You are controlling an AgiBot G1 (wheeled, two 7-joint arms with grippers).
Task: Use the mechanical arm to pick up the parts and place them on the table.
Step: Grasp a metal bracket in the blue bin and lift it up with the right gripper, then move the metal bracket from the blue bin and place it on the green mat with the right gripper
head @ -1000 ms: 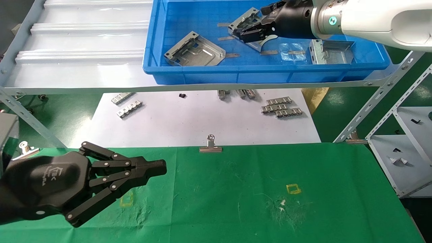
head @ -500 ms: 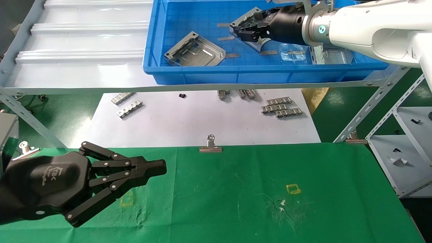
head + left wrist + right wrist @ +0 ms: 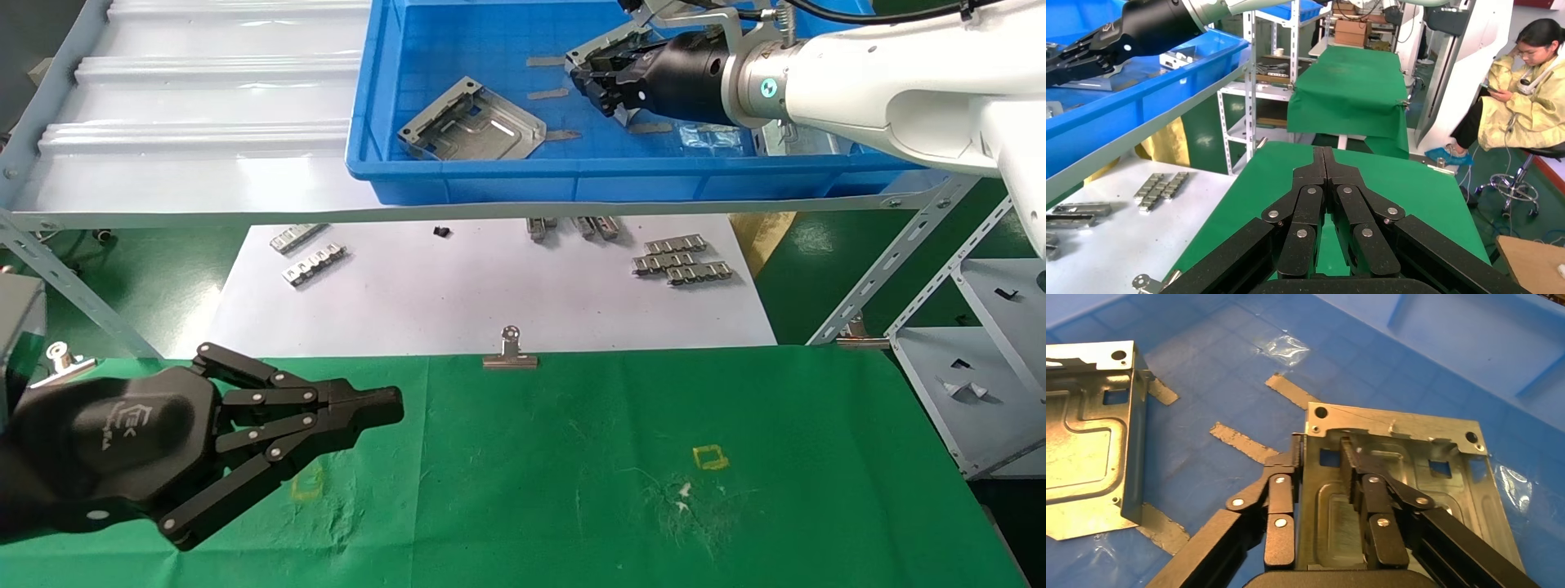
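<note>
hiding much of the part [image 3: 1389, 478], the right gripper [image 3: 605, 77] is closing its jaws around its folded edge above the blue tray [image 3: 572, 175]; it has lowered since earlier. another part [image 3: 471, 122] lies apart. left gripper [image 3: 372, 406], jaws pressed together, hovers over the table [image 3: 621, 490].

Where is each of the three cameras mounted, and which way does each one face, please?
Head view: on the robot's head, looking forward and down over the table and blue tray; both arms show.
Left wrist view: on the left wrist, looking along the shut left gripper over green cloth.
Right wrist view: on the right wrist, looking down into the tray; the right gripper is closing on a plate's edge.
Shared: the right gripper and tray appear in all three.
</note>
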